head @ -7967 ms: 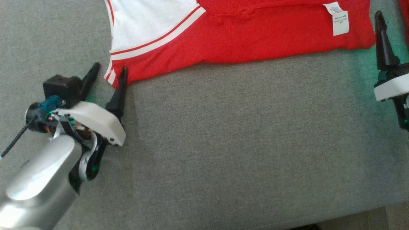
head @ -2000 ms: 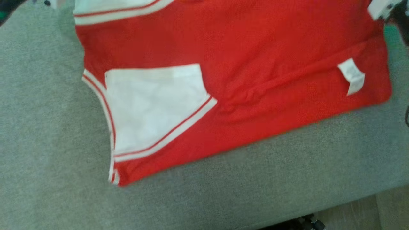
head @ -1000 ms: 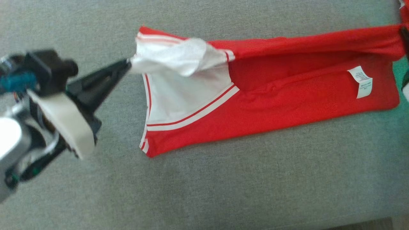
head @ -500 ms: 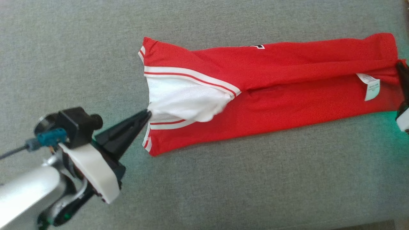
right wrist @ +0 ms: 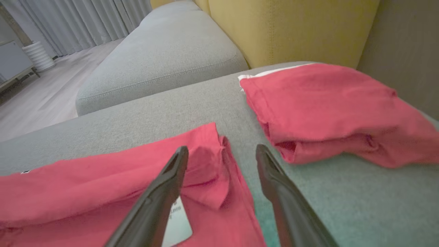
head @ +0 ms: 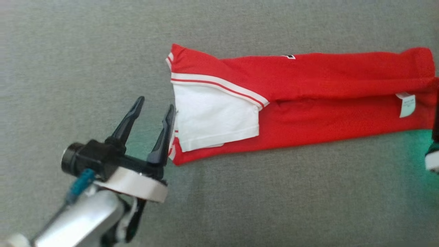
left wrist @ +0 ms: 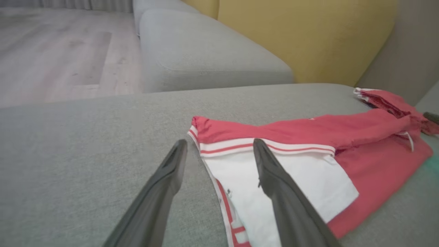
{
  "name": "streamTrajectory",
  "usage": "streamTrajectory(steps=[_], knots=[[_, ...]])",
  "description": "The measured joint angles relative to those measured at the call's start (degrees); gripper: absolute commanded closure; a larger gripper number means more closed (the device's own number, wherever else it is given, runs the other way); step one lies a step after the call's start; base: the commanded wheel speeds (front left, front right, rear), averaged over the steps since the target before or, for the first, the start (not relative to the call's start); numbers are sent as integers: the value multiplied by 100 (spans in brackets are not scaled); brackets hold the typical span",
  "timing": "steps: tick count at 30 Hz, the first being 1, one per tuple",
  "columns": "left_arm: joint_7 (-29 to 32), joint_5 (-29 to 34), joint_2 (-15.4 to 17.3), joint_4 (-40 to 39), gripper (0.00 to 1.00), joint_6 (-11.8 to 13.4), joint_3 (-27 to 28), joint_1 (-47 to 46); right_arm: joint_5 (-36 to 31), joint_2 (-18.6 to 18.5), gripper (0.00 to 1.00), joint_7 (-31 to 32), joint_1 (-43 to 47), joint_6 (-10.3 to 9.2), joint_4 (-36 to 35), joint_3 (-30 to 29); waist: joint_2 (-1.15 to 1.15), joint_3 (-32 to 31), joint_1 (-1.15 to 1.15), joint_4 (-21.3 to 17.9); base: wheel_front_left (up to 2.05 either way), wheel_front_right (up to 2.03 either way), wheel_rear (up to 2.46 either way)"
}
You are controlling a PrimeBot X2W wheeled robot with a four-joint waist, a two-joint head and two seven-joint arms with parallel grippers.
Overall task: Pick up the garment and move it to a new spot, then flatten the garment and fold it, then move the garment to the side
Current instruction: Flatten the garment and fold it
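The garment (head: 308, 85), a red shirt with a white sleeve (head: 212, 120) trimmed in red and white stripes, lies folded lengthwise in a long band across the grey cushion (head: 240, 206). A white label (head: 407, 104) shows near its right end. My left gripper (head: 155, 104) stands open just left of the sleeve end, one finger raised above the shirt's edge, nothing held. In the left wrist view the left gripper (left wrist: 219, 143) straddles the garment's (left wrist: 308, 130) striped corner. My right gripper (right wrist: 222, 150) is open over the garment's (right wrist: 85, 185) other end, holding nothing.
A second folded red garment (right wrist: 325, 106) lies on the cushion beyond the right gripper, in front of a yellow back cushion (right wrist: 291, 27). Another grey seat cushion (left wrist: 205, 51) and wooden floor (left wrist: 51, 51) lie beyond the left end.
Both grippers have opened and let go of the garment. The lifted upper layer and white sleeve now lie flat on the lower half. The left gripper has risen.
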Motion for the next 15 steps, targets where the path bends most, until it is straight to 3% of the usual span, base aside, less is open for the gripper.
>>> streamTrajectory(steps=[3,6,9,15], knots=[[-51,465,-508,147,0,457,491,357,45,256,0,-4,222,0,-97,-172,0,-97,0,99,0,0,0],[-85,1256,-1006,138,0,694,975,720,80,311,0,90,209,0,-75,-412,0,-169,0,231,0,0,0],[-90,1766,-1397,142,0,675,1268,1160,66,292,0,276,134,0,35,-641,0,-214,-1,363,0,0,0],[-90,2330,-1902,286,0,177,1610,1552,-189,243,0,1000,-159,0,582,-1067,0,-234,0,606,0,0,0]])
